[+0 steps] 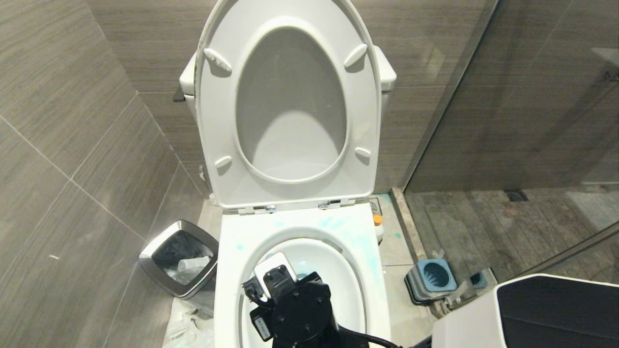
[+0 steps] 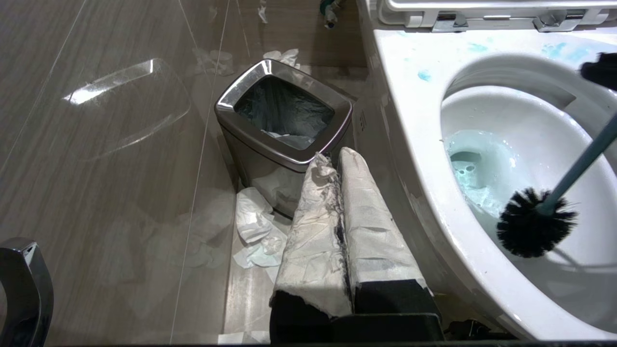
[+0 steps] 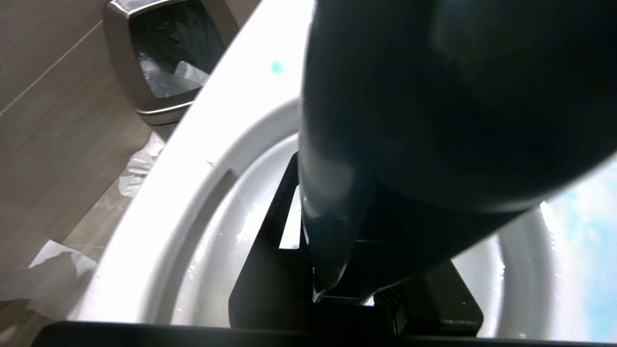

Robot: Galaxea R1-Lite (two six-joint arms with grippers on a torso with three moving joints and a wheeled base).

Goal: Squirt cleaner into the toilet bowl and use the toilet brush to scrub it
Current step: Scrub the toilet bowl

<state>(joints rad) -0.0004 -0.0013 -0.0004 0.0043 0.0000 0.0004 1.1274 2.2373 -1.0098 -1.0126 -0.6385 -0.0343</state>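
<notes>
While the head view looks down on the toilet bowl [image 1: 300, 270], its white seat and lid stand raised against the tiled wall, and pale turquoise cleaner [image 1: 333, 223] is smeared on the back of the rim. The right arm's black wrist hangs over the bowl, hiding its gripper. A steel waste bin [image 1: 180, 258] stands on the floor to the left, and a light-blue brush holder [image 1: 434, 276] to the right. From the left wrist view, the left gripper [image 2: 337, 156], wrapped in white cloth, is parked beside the bowl with its fingers pressed together, holding nothing. The toilet brush [image 2: 536, 222] reaches into the bowl, its black bristle head near the tinted water, though contact with the wall is unclear. Crumpled paper [image 2: 255, 231] lies by the bin. Close up in the right wrist view, the right gripper [image 3: 332, 284] is closed around the dark handle. The brush looks light and stiff; its smooth handle may slip, so a firm hold near the upper end seems best.
</notes>
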